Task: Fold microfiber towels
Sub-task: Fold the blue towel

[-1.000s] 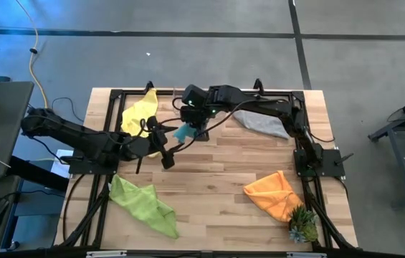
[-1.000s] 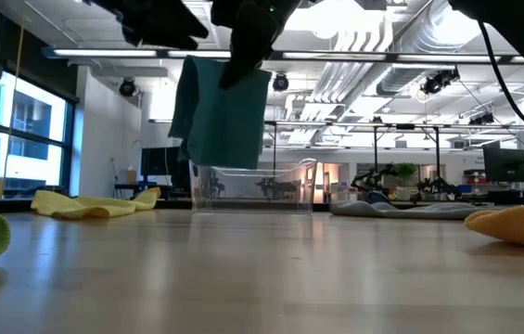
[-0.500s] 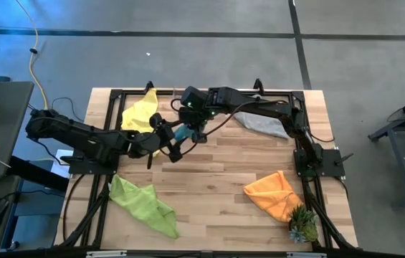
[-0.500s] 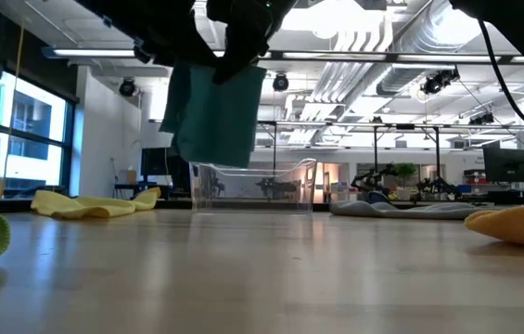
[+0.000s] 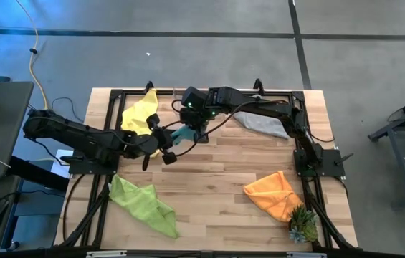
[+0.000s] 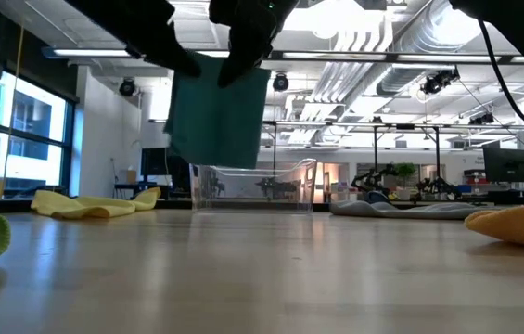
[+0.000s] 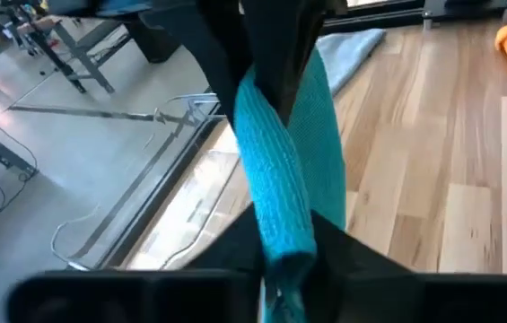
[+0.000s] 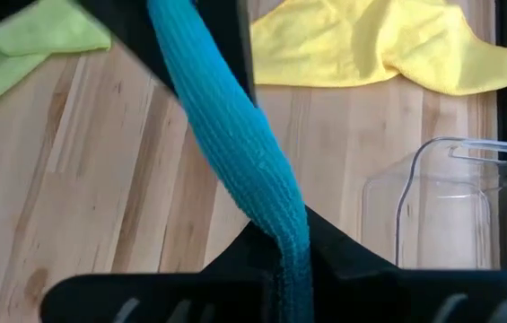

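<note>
The teal towel hangs above the middle of the table, held up between both grippers. My left gripper reaches in from the table's left and is shut on the towel's upper left part. Beside it my right gripper, coming from the far right, is shut on the upper right part. The yellow towel lies crumpled at the far left, the lime green one at the near left, the grey one at the far right and the orange one at the near right. My left gripper pinches a bunched fold of the teal towel between its two fingers, near the towel's top left corner. It comes in from the table's left, slanting slightly down. From there the cloth runs across to the other gripper and hangs clear of the table. My right gripper pinches a bunched fold of the teal towel between its two fingers, at the top right part. The fingers slant down from the far right. The towel hangs below them, its lower edge well above the table.
A clear plastic bin stands at the table's far edge, behind the hanging towel. A small green spiky plant sits at the near right corner beside the orange towel. Bare wood shows in the table's middle.
My left gripper has moved toward the far edge, up to the hanging teal towel, and has shut on its upper left part. The towel's left top corner, which drooped before, is now drawn out to the left, so the cloth hangs wider. My right gripper has kept still.
</note>
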Robot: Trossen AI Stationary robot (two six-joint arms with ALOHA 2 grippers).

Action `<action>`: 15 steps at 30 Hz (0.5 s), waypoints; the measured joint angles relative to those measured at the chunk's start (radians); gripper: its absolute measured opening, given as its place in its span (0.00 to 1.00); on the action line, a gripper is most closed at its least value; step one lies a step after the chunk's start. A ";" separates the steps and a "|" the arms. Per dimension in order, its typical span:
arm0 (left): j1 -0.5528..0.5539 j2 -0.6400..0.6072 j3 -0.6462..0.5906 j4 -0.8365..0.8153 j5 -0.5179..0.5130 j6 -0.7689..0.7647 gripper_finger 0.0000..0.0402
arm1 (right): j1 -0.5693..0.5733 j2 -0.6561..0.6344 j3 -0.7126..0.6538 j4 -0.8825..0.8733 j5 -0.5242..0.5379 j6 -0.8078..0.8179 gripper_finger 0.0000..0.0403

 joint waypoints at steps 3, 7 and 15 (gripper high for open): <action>0.001 -0.022 -0.001 -0.012 0.024 0.018 0.02 | 0.000 0.000 0.000 -0.007 -0.001 -0.018 0.05; 0.010 -0.034 0.000 -0.026 0.047 0.029 0.02 | 0.001 0.000 0.000 -0.014 0.008 -0.027 0.16; 0.063 -0.034 0.000 -0.072 0.120 0.003 0.01 | 0.000 -0.099 0.000 -0.117 0.136 -0.044 0.42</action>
